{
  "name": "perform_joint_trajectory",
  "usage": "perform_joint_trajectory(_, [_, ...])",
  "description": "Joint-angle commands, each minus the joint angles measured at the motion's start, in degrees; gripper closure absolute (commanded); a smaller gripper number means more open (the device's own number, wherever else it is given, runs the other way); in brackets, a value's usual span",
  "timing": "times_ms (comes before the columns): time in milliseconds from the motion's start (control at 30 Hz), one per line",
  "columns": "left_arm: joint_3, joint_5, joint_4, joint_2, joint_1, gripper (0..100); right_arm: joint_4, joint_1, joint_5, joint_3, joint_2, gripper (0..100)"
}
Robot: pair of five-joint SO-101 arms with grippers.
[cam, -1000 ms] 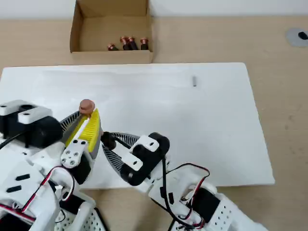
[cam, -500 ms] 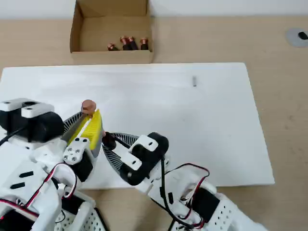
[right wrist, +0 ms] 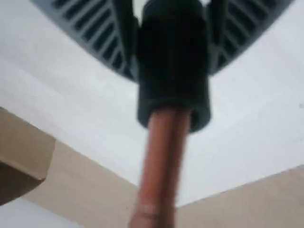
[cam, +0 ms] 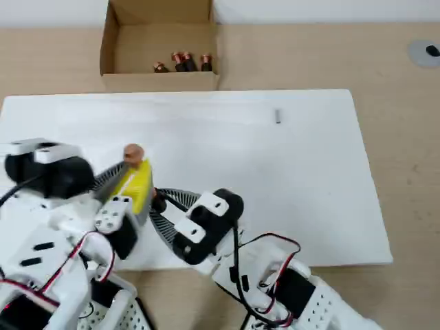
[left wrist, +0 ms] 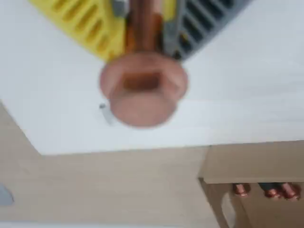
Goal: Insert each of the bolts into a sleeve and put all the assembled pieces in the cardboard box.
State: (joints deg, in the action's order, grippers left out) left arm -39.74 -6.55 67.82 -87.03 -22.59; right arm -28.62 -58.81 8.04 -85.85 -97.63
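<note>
Copper bolt (left wrist: 142,90), smooth round head w/ a recess, is pinched by its shank in your left gripper (cam: 129,172), whose ribbed fingers are yellow and grey. The arm sits low over the white mat (cam: 289,179). Another copper bolt's shank enters a matte black sleeve (right wrist: 173,66), clamped in your right gripper (cam: 161,203) just beside. Four assembled pcs (cam: 182,62) lie in the cardboard box (cam: 108,48) beyond the mat.

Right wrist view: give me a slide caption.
Right end effector holds black sleeve, copper bolt in its mouth.
</note>
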Motion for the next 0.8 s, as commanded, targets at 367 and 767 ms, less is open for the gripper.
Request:
perform_joint_trajectory(367, [1.14, 2.73, 1.49, -0.31, -2.37, 99, 1.76, 4.88, -0.44, 3.03, -1.10, 98.7])
perform_joint_trajectory(767, [2.55, 2.99, 3.96, -0.31, -2.46, 96, 1.76, 6.46, -0.44, 3.30, -1.10, 98.8])
